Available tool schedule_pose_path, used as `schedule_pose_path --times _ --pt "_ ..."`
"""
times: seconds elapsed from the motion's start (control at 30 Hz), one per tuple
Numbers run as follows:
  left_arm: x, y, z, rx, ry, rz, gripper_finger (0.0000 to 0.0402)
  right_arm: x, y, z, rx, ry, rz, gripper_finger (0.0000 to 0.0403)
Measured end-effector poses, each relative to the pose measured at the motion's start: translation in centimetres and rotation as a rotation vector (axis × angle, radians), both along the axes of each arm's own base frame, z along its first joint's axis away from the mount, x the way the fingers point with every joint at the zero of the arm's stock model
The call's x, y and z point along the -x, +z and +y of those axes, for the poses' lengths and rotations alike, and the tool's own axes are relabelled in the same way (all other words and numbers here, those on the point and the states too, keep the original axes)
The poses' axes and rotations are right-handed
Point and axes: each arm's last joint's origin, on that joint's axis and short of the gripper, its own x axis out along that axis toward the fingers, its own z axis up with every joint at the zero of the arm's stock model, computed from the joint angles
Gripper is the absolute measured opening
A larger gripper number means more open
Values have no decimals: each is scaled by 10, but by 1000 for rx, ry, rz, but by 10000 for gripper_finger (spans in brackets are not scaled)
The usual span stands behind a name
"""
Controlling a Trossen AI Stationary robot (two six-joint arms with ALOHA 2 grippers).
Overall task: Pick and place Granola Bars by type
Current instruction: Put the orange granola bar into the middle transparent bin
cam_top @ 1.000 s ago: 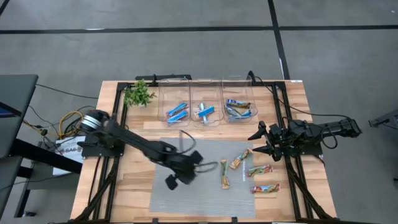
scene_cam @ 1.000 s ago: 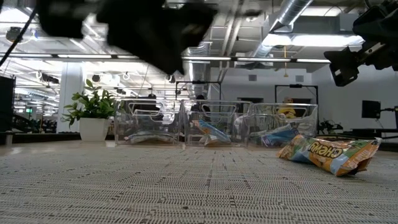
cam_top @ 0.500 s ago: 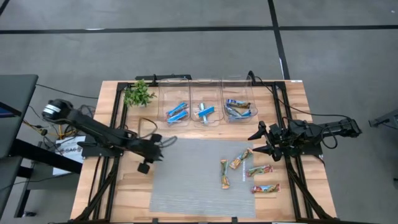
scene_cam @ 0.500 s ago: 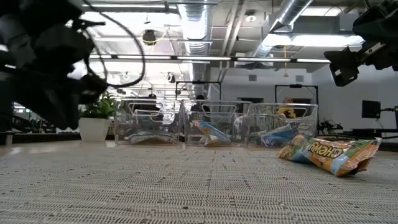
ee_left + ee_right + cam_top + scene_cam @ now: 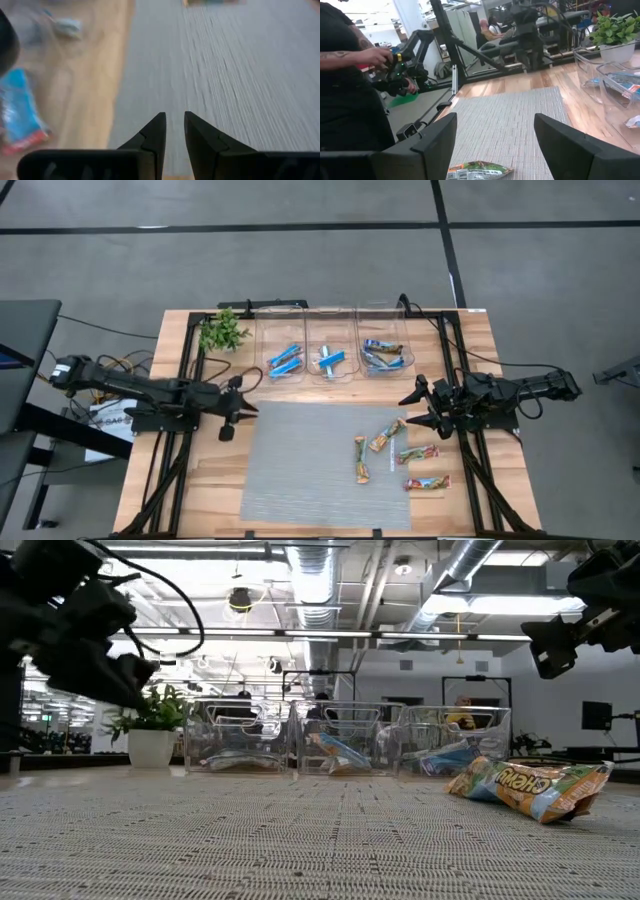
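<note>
Four tan/orange granola bars lie flat on and beside the right part of the grey mat; one shows close in the low view. Blue bars lie in the clear bins at the far edge. My left gripper hovers over the wood at the mat's left edge, far from the bars. Its fingers stand a narrow gap apart with nothing between them. My right gripper waits part open at the table's right side, near the bars, and holds nothing.
Three clear bins stand in a row along the far edge, with a small green plant to their left. The third bin holds mixed wrappers. A person stands beyond the table's near side. The mat's left half is bare.
My left arm has drawn back from over the middle of the mat toward the table's left edge and has folded back over that side. The bars on the mat and in the bins have stayed where they were.
</note>
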Motion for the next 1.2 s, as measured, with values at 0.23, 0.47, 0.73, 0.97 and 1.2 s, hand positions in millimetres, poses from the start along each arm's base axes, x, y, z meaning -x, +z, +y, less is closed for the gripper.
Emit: schedule_pose_path --times 0.23,0.47,0.73,0.97,1.2 --pt "4 6 14 -57 113 -181 63 0 0 0 0 0 0 260" --pt "7 3 21 -40 179 -259 63 0 0 0 0 0 0 260" --pt "12 5 27 -20 241 -359 63 0 0 0 0 0 0 260" --pt "21 12 33 -28 292 -439 63 0 0 0 0 0 0 260" --pt "33 20 32 -13 285 -542 63 0 0 0 0 0 0 260"
